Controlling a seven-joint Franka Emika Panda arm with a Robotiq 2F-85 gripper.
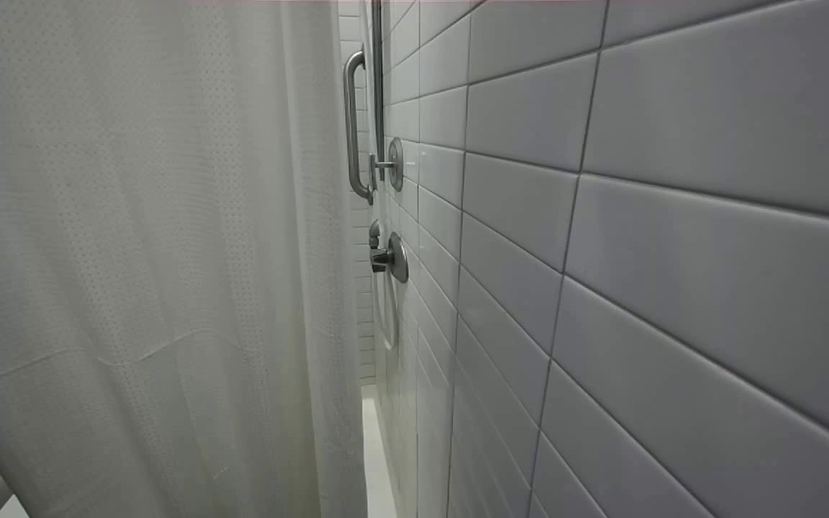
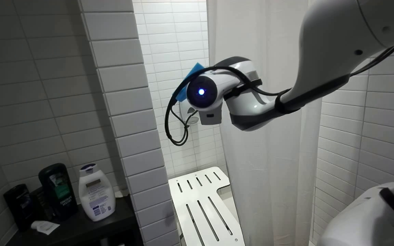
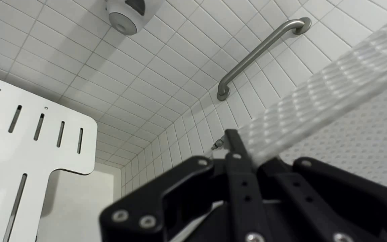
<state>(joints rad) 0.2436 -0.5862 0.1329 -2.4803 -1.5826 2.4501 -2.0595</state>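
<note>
In an exterior view, the wrist [image 2: 202,92] is hiding the jaws and part of a blue piece [image 2: 195,71]; too little is showing for naming it. Toward the back edge of the desk [image 2: 87,230], a green-labelled bottle [image 2: 60,196] is partly covering a dark container [image 2: 39,202]; the bottle's small print is showing blurred. Near the desk's right edge, a white bottle [image 2: 96,194] is half-hiding a pale item [image 2: 122,193]. The desk's front left corner is lying out of frame. Wrist view: jaws, pinching the shower curtain [image 3: 348,124], are showing blurred; the curtain is concealing one fingertip. The top frame edge is cutting off a wall fixture [image 3: 123,22].
</note>
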